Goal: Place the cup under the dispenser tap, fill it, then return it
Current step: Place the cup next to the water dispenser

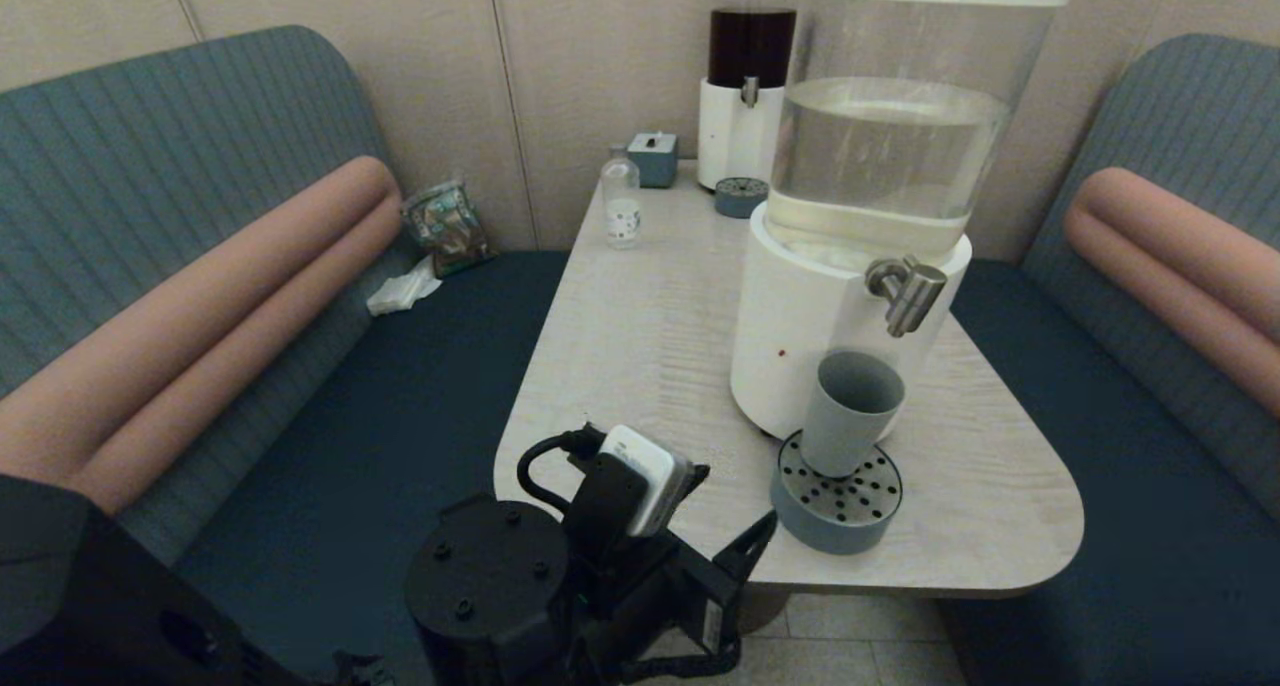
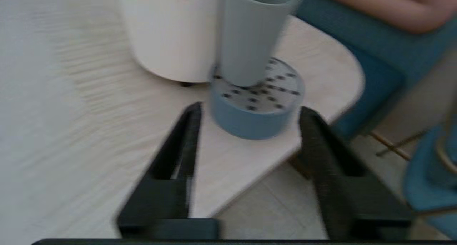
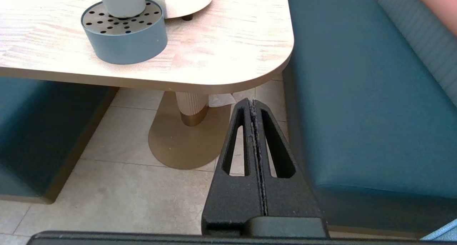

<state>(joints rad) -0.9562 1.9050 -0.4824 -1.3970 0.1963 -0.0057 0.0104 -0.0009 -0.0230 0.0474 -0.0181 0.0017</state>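
The grey-blue cup point(image 1: 850, 412) stands upright on the round perforated drip tray point(image 1: 838, 496), just below the steel dispenser tap point(image 1: 908, 292) of the big white-based dispenser point(image 1: 820, 336). In the left wrist view the cup point(image 2: 250, 34) rises from the drip tray point(image 2: 255, 105). My left gripper point(image 2: 250, 111) is open, its two black fingers pointing toward the tray, short of the cup, with nothing held. In the head view the left gripper point(image 1: 762, 536) sits at the table's near edge. My right gripper point(image 3: 252, 103) is shut and empty, parked low beside the table over the floor.
A second dispenser with dark liquid point(image 1: 748, 76), its own small drip tray point(image 1: 740, 196), a small clear bottle point(image 1: 620, 201) and a grey box point(image 1: 654, 158) stand at the back of the table point(image 1: 640, 336). Blue bench seats point(image 3: 357, 95) flank both sides.
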